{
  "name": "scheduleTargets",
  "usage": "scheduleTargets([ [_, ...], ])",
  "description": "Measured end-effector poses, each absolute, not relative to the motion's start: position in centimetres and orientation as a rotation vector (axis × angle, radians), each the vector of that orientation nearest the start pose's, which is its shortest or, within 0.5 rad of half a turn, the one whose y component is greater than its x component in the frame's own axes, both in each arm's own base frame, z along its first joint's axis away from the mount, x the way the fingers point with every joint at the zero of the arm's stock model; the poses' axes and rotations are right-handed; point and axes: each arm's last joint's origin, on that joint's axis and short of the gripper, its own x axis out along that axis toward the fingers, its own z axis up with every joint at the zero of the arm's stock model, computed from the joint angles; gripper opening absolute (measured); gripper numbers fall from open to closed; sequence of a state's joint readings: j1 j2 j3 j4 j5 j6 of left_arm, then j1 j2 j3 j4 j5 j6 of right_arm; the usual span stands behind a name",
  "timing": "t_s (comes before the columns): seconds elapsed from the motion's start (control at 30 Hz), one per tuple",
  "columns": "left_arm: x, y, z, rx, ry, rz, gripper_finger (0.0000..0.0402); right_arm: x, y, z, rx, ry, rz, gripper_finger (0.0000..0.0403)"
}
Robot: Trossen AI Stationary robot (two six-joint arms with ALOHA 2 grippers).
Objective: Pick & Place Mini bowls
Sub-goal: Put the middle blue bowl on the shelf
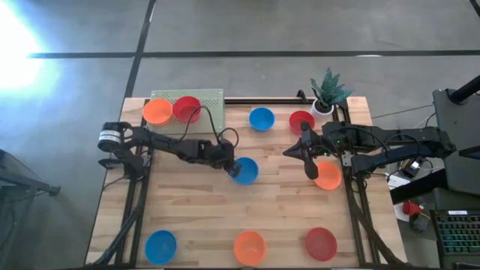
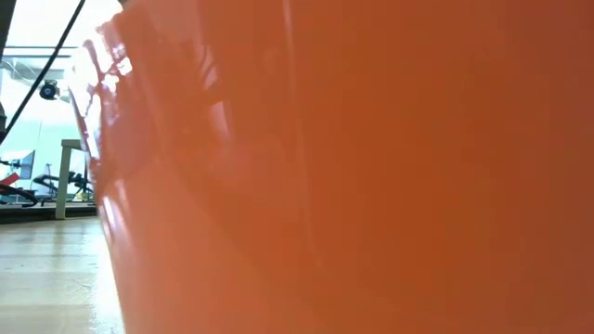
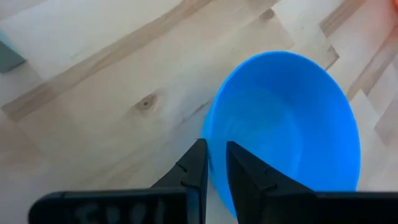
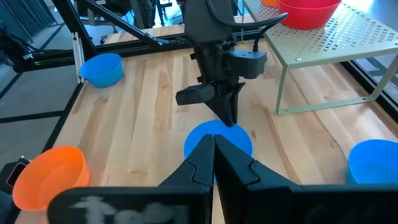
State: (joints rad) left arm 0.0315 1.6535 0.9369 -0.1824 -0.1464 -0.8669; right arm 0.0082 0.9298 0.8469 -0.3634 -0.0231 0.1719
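A blue mini bowl [image 1: 247,171] stands mid-table, and my left gripper [image 1: 233,168] is slightly open around its left rim. The right wrist view shows this bowl [image 4: 219,132] under the left gripper [image 4: 229,113]. My right gripper [image 1: 310,166] hovers shut and empty above the table, next to an orange bowl [image 1: 328,176]. More bowls rest on their bases. A blue one [image 1: 261,118] and a red one [image 1: 301,120] are at the far side. Blue [image 1: 160,246], orange [image 1: 250,247] and red [image 1: 321,244] ones are at the near edge. My left gripper straddles the blue bowl's rim [image 3: 208,146] on the side toward the table's left. One finger [image 3: 249,177] is inside the bowl and the other [image 3: 196,171] outside. The fingers slant down from the table's left. The bowl stays upright, seemingly on the wood.
A pale green perforated rack [image 1: 212,100] at the far left carries an orange bowl [image 1: 157,111] and a red bowl [image 1: 186,109]. A potted plant [image 1: 325,91] stands at the far right. The low view is filled by an orange bowl [image 2: 371,186] close to the camera.
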Motion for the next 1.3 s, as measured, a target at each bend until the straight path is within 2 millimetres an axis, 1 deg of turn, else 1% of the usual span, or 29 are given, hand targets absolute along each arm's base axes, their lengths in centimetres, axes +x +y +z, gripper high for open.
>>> scheduleTargets([
  [0.3,32.5,1.3,17.3,-0.75,0.771,0.539,0.0051,19.8,0.2,31.3,0.171,0.447,-0.012,0.0008],
  [0.43,32.8,1.2,16.4,-0.746,0.788,0.538,0.0051,19.8,0.1,31.3,0.166,0.445,-0.035,0.0008],
  [0.57,33.1,1.1,15.4,-0.77,0.834,0.495,0.0051,19.9,0.1,31.3,0.169,0.445,-0.036,0.0008],
  [0.67,33.2,1.0,15.1,-0.779,0.848,0.486,0.005,19.9,0.1,31.3,0.17,0.445,-0.037,0.0008],
  [0.73,33.2,1.0,15.0,-0.781,0.854,0.485,0.0041,19.9,0.1,31.3,0.17,0.446,-0.038,0.0008],
  [0.87,33.2,0.9,15.0,-0.791,0.869,0.474,0.0007,19.9,0.1,31.3,0.17,0.445,-0.038,0.0008],
  [1.0,33.2,0.9,15.1,-0.802,0.88,0.453,0.0003,19.9,0.1,31.3,0.17,0.445,-0.037,0.0008],
  [1.07,33.2,0.8,15.3,-0.813,0.894,0.434,0.0002,19.9,0.1,31.3,0.169,0.445,-0.037,0.0008],
  [1.13,33.2,0.8,15.9,-0.82,0.896,0.42,0.0002,19.9,0.1,31.3,0.169,0.445,-0.038,0.0008],
  [1.3,32.8,0.9,19.3,-0.814,0.9,0.396,0.0001,19.9,0.1,31.3,0.169,0.444,-0.038,0.0008],
])
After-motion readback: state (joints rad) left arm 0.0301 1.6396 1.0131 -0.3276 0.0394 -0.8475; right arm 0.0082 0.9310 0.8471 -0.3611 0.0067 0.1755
